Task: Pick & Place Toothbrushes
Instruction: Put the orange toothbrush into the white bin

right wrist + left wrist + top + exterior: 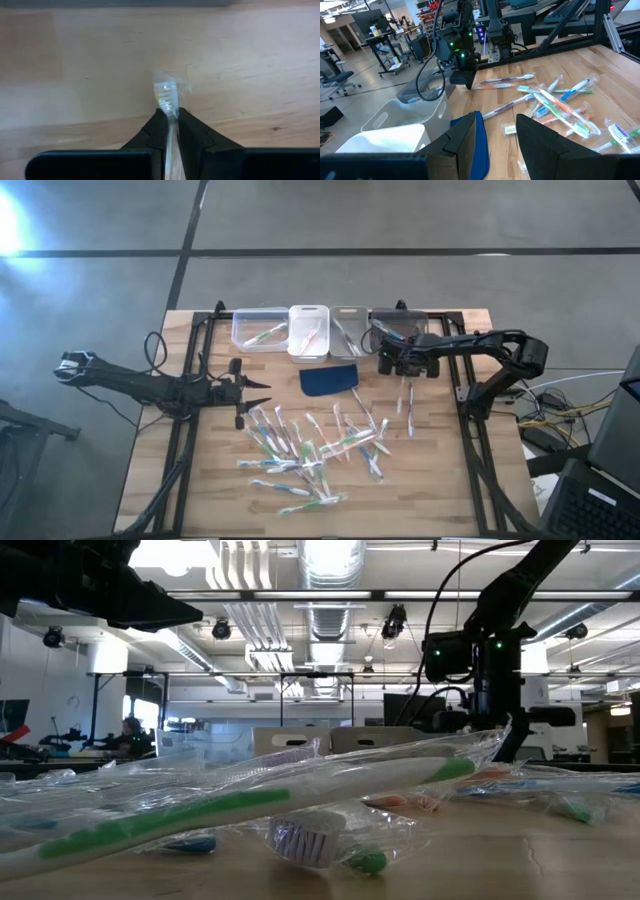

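Toothbrush (167, 95), thin, clear-wrapped, lies lengthwise between my right pincer's (169, 116) clenched fingers, near the tabletop's (75, 75) far-right bins; left pincer (492, 132) released.

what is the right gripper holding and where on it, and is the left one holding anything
The right gripper is shut on a wrapped toothbrush, pinched just below its bristle head. The left gripper is open and holds nothing.

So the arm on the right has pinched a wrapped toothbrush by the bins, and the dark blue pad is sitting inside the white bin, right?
Not quite. The right gripper is shut on a wrapped toothbrush, but the high view shows the dark blue pad lying on the table, in front of the white bin, not inside it.
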Action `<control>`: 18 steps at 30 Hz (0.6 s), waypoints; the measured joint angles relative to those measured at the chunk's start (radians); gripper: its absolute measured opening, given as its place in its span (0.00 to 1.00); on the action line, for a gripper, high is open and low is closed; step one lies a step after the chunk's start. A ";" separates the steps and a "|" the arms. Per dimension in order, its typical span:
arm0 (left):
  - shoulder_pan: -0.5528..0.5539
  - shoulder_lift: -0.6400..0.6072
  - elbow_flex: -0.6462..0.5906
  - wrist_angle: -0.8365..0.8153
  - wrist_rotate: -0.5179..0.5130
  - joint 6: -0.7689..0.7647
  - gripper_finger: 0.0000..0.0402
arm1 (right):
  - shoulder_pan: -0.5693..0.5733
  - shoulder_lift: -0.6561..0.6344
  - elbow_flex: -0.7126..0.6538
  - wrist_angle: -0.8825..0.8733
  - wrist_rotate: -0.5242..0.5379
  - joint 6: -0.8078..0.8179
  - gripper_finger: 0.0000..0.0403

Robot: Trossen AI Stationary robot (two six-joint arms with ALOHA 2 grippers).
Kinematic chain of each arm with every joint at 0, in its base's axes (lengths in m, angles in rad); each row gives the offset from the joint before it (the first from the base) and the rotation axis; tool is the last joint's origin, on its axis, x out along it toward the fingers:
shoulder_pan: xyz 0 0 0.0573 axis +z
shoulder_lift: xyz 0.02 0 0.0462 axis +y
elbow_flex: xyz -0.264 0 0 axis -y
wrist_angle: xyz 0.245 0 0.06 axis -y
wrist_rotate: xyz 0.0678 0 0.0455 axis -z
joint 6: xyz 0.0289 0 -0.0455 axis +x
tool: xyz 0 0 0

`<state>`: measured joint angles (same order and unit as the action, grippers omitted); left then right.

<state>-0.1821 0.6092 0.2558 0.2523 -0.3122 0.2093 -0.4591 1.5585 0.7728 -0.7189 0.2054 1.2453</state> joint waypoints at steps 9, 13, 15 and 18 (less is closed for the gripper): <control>0.000 0.000 0.000 0.000 0.000 0.000 0.37 | 0.001 0.000 0.030 -0.005 -0.086 -0.110 0.05; 0.000 0.000 0.000 0.000 0.000 0.000 0.37 | 0.007 0.000 0.049 -0.007 -0.111 -0.164 0.05; 0.000 0.000 0.000 0.000 0.000 0.000 0.37 | 0.015 0.000 0.058 -0.008 -0.111 -0.178 0.04; 0.000 0.000 0.000 0.000 0.000 0.000 0.37 | 0.028 -0.001 0.071 -0.011 -0.111 -0.205 0.04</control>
<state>-0.1822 0.6091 0.2559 0.2523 -0.3124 0.2092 -0.4315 1.5575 0.8437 -0.7298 0.0949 1.0400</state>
